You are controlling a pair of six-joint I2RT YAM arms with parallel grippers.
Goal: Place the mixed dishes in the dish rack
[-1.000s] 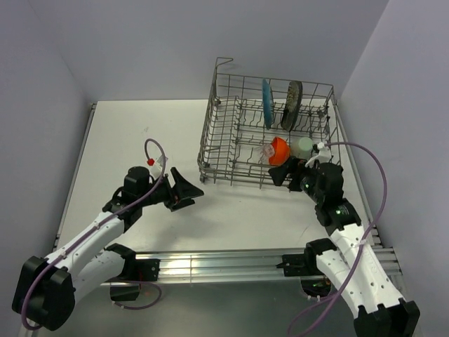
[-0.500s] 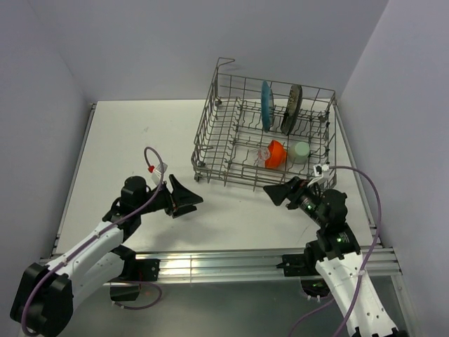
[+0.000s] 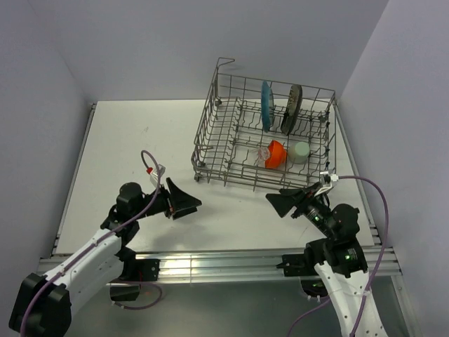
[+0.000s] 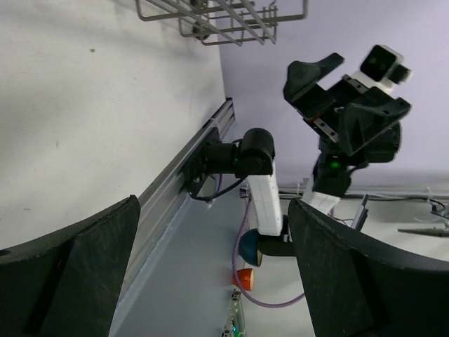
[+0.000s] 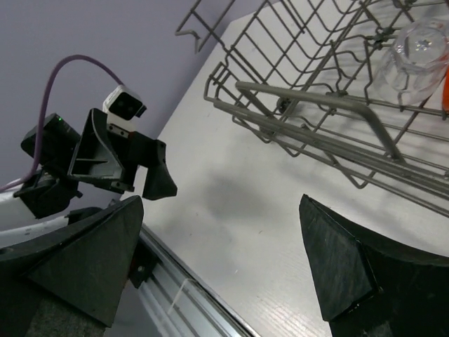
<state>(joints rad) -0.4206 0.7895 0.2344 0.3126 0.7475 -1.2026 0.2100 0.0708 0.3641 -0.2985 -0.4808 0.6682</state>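
Looking down on a white bench (image 3: 133,133) with a grey wire rack (image 3: 208,133) set toward its far right corner. Finding all five dishes inside that rack: teal plate (image 3: 266,104) and black plate (image 3: 291,109) standing on edge side by side among the back tines, the teal one to the left; orange bowl (image 3: 278,154) tipped on its side in the front row, with a pale green cup (image 3: 301,151) just beside it on the right and a small clear glass (image 3: 264,152) close against it on the left, touching or not cannot tell. Seeing that glass again (image 5: 419,49) from the right wrist, tilted behind the wires of the rack's near wall. Finding the left pincer (image 3: 186,198) well above bare bench, left of the rack's near corner and apart from it, fingers (image 4: 70,274) spread wide with nothing gripped, pointed across toward the other arm. Finding the right pincer (image 3: 278,201) just off the rack's near wall, aimed leftward, fingers (image 5: 351,274) likewise wide apart with only bare bench showing between them. Facing each other across the near part of the bench, well apart.
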